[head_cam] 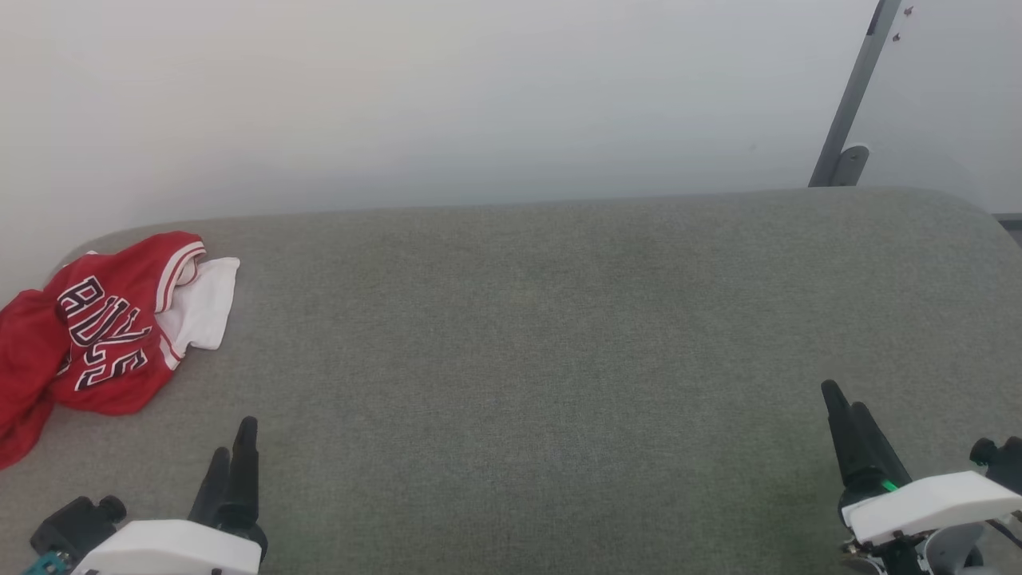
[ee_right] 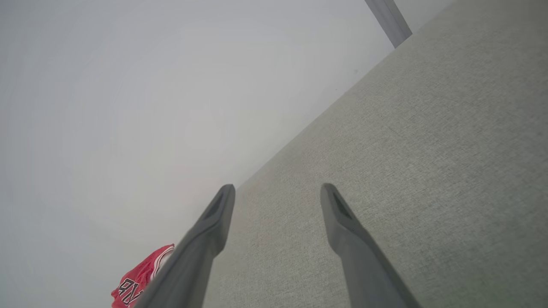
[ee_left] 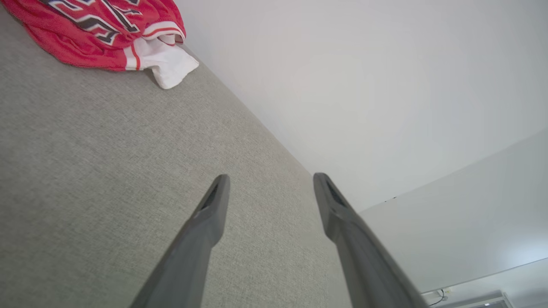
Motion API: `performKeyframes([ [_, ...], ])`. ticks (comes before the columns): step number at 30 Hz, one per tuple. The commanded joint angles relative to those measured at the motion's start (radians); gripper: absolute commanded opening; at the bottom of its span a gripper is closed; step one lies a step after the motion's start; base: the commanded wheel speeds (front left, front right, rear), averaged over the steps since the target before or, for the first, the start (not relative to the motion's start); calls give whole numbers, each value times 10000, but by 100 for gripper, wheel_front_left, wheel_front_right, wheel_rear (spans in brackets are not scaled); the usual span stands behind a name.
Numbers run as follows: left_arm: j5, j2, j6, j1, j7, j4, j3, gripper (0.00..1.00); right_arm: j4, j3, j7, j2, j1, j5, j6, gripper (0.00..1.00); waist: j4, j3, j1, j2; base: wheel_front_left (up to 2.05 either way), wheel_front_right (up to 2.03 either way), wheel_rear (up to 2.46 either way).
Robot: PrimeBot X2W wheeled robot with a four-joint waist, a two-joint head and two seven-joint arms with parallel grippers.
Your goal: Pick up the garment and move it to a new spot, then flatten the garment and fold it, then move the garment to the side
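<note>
The garment is seen crumpled at nine o'clock on the grey fabric surface, at its left edge, with a white sleeve turned toward three o'clock. The left gripper is held at seven o'clock and the right gripper at four o'clock. Both are spread wide with nothing between the fingers, and the garment is touched by neither.
</note>
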Motion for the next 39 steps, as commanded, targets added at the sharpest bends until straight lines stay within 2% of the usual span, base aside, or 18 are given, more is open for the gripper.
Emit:
performKeyframes([
  [1, 223, 114, -61, -48, -68, -157, 42, 100, -123, 52, -73, -77, -67, -169, 0, 100, -1, -3, 0, -1, 0, 0, 0],
  [39, 4326, 85, -854, 590, -1154, -38, 1141, 100, -139, 333, -1169, -930, 456, -3690, 0, 100, -181, -384, 0, -1, 0, 0, 0],
])
